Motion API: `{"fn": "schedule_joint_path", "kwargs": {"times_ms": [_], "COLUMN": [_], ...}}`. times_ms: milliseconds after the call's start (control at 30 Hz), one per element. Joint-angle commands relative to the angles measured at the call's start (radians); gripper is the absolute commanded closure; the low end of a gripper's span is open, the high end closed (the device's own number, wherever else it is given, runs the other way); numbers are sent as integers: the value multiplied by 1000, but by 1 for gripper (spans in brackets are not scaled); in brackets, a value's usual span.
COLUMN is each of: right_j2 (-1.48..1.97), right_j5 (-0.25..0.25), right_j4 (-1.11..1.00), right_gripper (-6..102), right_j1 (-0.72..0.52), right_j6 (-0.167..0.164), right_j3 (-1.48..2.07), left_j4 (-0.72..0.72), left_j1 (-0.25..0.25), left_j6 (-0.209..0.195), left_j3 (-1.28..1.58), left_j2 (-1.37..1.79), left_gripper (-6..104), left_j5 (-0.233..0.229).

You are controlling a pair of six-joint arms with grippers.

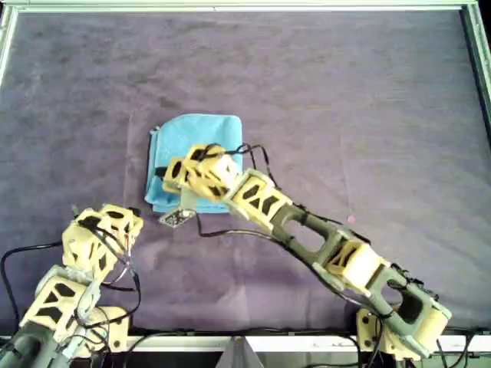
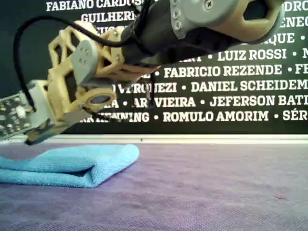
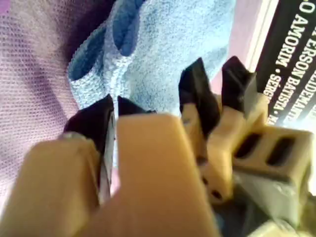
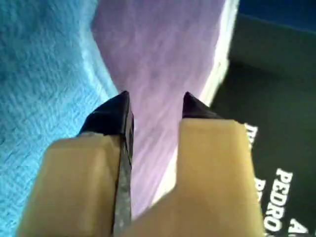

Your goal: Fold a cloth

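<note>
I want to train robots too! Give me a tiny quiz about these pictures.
1. True or false: the cloth lies folded.
2. What colour is the sheet under it? A green, B purple, C white.
3. Fill in the blank: my second gripper is ___ (open or shut).

Key: 1 true; 2 B; 3 open.

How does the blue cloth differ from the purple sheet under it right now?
The cloth is light blue; the purple sheet is dark. The cloth is small and folded into layers; the sheet is large and spread flat in a single layer. Both are plain, unpatterned fabric.
</note>
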Motion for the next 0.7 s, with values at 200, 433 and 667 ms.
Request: {"fn": "schedule_joint_path", "kwargs": {"times_ms": [200, 433, 667], "right_j2": [209, 388, 469], "right_j5": [3, -14, -15], "right_j4": [399, 618, 894], "right_gripper": [54, 80, 97], "right_j1": [-74, -310, -514], "right_j6": [-5, -5, 11], "right_j3": [-69, -60, -63], "left_j4": [-2, -2, -2], "left_j1": [18, 18, 18], "left_j6": [-6, -6, -6], "left_j3": [-14, -14, -14], "left_j2": [3, 3, 3], "left_gripper": [97, 97, 97], "left_j5": [-3, -3, -3]}}
